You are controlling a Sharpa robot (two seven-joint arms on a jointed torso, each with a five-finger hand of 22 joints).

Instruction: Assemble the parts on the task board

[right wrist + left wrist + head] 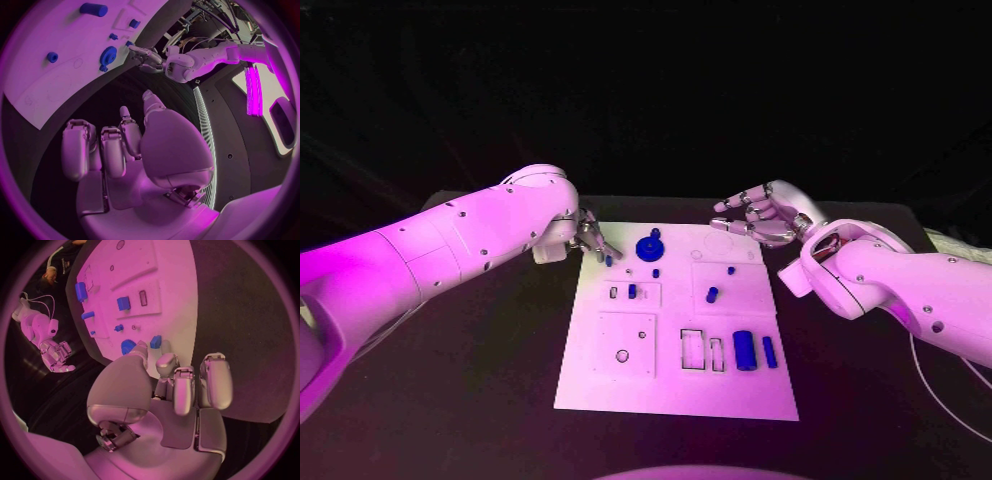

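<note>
Table [473, 400], black and broad, carries the white task board [678, 385], with darkness behind it. Our left hand [583, 238] sits at the board's far left corner, fingers loosely curled beside a small blue peg [609, 260]; we cannot tell whether it grips. Our right hand [759, 216] hovers beyond the far right corner, fingers apart, holding nothing. We judge the peg pickup is underway, next needing a firm pinch. The blue gear [651, 246] stands nearby.

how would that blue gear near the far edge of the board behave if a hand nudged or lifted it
The blue gear looks like moulded plastic, so probably stiff and light. It is round with a toothed rim, so once off the task board it might roll if set on edge. Its raised middle could offer fingers a hold, though the teeth look small to pinch.
</note>
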